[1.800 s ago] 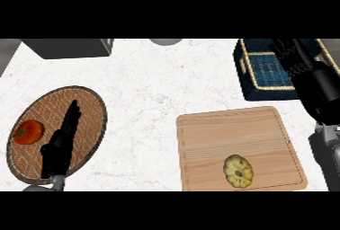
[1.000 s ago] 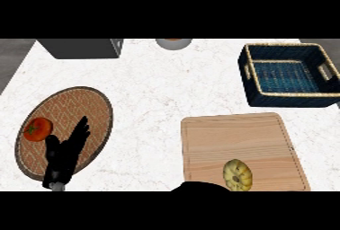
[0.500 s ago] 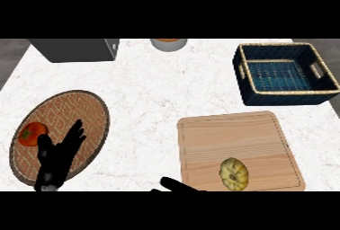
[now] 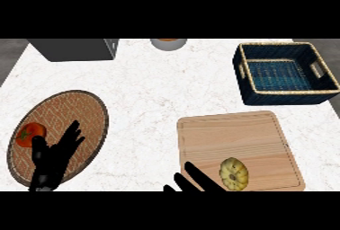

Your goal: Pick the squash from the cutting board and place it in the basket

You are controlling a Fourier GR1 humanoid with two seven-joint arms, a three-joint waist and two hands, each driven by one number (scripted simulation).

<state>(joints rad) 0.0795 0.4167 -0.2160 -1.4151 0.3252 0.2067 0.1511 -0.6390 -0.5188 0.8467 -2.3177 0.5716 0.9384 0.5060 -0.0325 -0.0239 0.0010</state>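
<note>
A small yellow ridged squash (image 4: 234, 171) lies at the near edge of the wooden cutting board (image 4: 232, 134). My right hand (image 4: 198, 180) rises from the lower edge just left of the squash, fingers straight and open, not touching it. The dark blue woven basket (image 4: 247, 85) stands at the far right with nothing in it. My left hand (image 4: 56, 157) rests open over the round woven mat, fingers up.
A round brown woven mat (image 4: 79, 117) at the left holds a red tomato (image 4: 30, 134) beside my left hand. A grey box (image 4: 74, 48) stands at the far left and a small bowl (image 4: 168, 43) at the far middle. White marble counter lies between them.
My right hand has come further up into view beside the squash. The view has shifted, with the board and basket sliding slightly left. The left hand stays on the mat.
</note>
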